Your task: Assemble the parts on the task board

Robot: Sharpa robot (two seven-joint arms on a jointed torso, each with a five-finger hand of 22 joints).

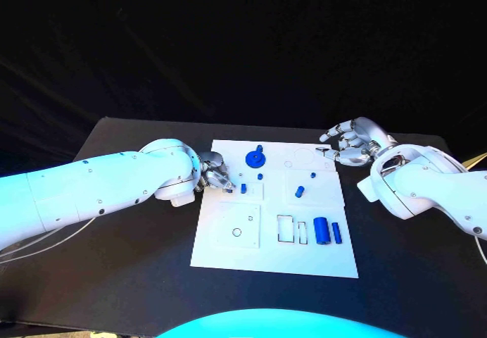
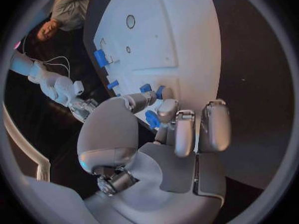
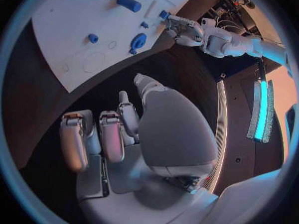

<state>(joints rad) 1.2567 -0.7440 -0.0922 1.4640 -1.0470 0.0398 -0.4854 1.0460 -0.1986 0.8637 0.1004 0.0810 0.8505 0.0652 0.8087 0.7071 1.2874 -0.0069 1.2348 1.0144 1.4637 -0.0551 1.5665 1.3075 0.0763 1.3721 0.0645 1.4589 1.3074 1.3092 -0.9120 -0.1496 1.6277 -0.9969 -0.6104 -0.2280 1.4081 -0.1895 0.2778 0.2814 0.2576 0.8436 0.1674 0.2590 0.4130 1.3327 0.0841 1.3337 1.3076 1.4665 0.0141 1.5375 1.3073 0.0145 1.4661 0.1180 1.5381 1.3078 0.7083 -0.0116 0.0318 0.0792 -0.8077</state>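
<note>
Black tabletop carries the white task board (image 1: 274, 243). Left hand (image 1: 215, 174) is at a small blue part (image 1: 243, 188) at the board's left edge; right hand (image 1: 353, 142) hovers empty, fingers spread, beyond its far corner.

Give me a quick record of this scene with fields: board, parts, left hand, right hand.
board: white task board in the middle of the black table
parts: round blue part near the far edge; two blue cylinders lying side by side toward the right; smaller blue pieces between
left hand: left hand at the board's left edge, fingers at a small blue part; whether it grips it cannot be told
right hand: right hand off the board's far right corner, holding nothing, fingers loosely curled and apart
</note>
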